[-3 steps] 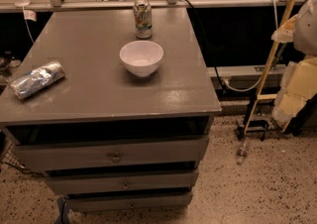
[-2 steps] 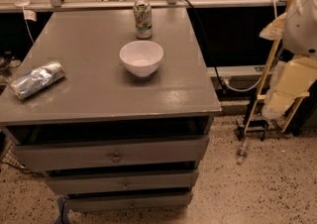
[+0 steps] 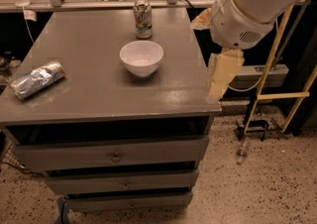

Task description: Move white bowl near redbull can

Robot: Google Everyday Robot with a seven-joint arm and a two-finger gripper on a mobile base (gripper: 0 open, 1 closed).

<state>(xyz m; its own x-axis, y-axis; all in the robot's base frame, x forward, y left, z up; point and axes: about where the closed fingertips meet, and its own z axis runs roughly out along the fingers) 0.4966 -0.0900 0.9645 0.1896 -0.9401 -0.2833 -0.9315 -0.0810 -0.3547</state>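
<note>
At table (image 3: 104,96) edge, end effector (image 3: 221,77) hangs.

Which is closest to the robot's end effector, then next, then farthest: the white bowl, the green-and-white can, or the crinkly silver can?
The end effector hangs by the right edge of the table.
1. white bowl, in the middle of the tabletop.
2. green-and-white can, standing at the back.
3. redbull can, lying far over on the left.
</note>
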